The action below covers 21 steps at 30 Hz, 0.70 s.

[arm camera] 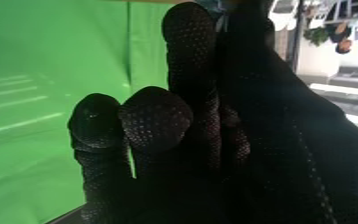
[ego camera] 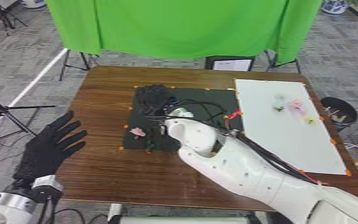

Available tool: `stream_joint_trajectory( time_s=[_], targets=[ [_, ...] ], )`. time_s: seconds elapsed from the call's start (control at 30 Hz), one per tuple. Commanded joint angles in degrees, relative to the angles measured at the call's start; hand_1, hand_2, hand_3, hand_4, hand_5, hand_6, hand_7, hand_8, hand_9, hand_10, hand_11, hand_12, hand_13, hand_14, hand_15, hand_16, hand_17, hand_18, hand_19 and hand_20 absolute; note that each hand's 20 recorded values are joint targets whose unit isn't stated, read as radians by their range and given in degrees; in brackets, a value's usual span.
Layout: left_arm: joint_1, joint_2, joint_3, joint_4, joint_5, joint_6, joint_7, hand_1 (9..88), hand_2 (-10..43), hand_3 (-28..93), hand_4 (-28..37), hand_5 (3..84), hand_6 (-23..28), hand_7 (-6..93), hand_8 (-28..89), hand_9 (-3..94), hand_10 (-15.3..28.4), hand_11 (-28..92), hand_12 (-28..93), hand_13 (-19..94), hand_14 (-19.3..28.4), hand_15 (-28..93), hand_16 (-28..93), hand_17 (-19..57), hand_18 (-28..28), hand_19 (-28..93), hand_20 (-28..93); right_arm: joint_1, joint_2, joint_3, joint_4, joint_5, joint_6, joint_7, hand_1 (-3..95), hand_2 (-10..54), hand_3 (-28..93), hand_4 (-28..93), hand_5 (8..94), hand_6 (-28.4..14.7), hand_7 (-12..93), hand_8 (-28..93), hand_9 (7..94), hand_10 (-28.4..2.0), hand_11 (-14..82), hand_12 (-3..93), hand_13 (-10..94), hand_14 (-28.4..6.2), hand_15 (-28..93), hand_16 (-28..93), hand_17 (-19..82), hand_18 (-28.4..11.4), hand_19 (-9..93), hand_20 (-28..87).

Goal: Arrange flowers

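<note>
In the head view my right hand [ego camera: 152, 96] is over the far left part of the black mat [ego camera: 198, 94]. A pink flower [ego camera: 138, 132] lies on the mat's left side, nearer me, and a red thing [ego camera: 234, 114] is at its right edge. Clear items with pink flowers [ego camera: 297, 108] and a yellow flower [ego camera: 310, 120] are on the white board [ego camera: 286, 142]. My left hand [ego camera: 47, 151] stays at the table's left edge, open with fingers spread. In the right wrist view, the right hand [arm camera: 189, 145] has a small pale thing [arm camera: 213, 6] at its far end, too hidden to identify.
The brown wooden table [ego camera: 104, 177] carries the mat and board. My right arm [ego camera: 246, 172] crosses over its near right part. A green curtain [ego camera: 184, 27] hangs behind the far edge, and a dark bin [ego camera: 339, 111] stands beyond the right edge.
</note>
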State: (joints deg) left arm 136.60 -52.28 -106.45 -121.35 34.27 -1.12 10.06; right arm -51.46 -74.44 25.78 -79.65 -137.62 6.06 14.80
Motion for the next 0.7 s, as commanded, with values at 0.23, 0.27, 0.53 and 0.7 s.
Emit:
stream_joint_trajectory(
  time_s=[0.23, 0.27, 0.53, 0.7],
  targets=[
    [-0.6, 0.55, 0.4, 0.32, 0.31, 0.41, 0.14, 22.0, -4.6, 68, -28.3, 23.7, 2.5, 17.2, -10, 21.8, 10.7, 13, 20, 18, 15.9, 23, 2, -11.7, 23.7, 37, 9, 2.1, -2.0, -2.2, 4.7, -7.9, 0.9, -0.3, 49.0, -9.5, 81, -28, 72.9, 3.2, 41, 0, 89.4, -5.0, 15.4, 40.9, 77, -4.8, 74, 33, 37, -20.2, 91, 51],
    [-0.7, 0.58, 0.47, 0.37, 0.28, 0.3, 0.09, 22.0, -4.6, 68, -28.3, 23.6, 2.5, 17.2, -10, 21.8, 10.7, 13, 20, 18, 15.9, 23, 2, -11.7, 23.7, 37, 9, 2.2, -2.0, -2.4, 4.9, -8.4, 0.6, -0.2, 49.0, -9.4, 81, -28, 73.0, 3.2, 41, 0, 89.4, -5.0, 15.4, 40.9, 76, -4.7, 74, 33, 37, -20.1, 91, 51],
    [-0.9, 0.81, 0.62, 0.46, 0.21, 0.43, 0.05, 22.1, -4.6, 68, -28.3, 23.6, 2.5, 17.3, -10, 21.8, 10.7, 13, 20, 18, 15.9, 22, 2, -11.7, 23.7, 37, 9, 2.3, -2.4, -2.6, 5.0, -9.8, -2.4, 0.9, 48.7, -9.5, 81, -28, 72.2, 3.6, 41, 0, 89.0, -5.0, 14.6, 40.8, 76, -4.7, 74, 34, 37, -19.9, 91, 51],
    [-1.1, 0.91, 0.77, 0.56, 0.17, 0.33, 0.02, 22.0, -4.7, 68, -28.3, 23.7, 2.6, 17.2, -10, 21.8, 10.7, 13, 20, 18, 15.8, 22, 2, -11.6, 23.6, 37, 9, 2.2, -2.4, -2.5, 4.8, -9.6, -3.3, 1.2, 45.9, -9.5, 78, -28, 70.6, 3.6, 41, 0, 87.4, -4.9, 15.9, 39.5, 75, -4.6, 75, 34, 36, -19.9, 91, 51]
  ],
)
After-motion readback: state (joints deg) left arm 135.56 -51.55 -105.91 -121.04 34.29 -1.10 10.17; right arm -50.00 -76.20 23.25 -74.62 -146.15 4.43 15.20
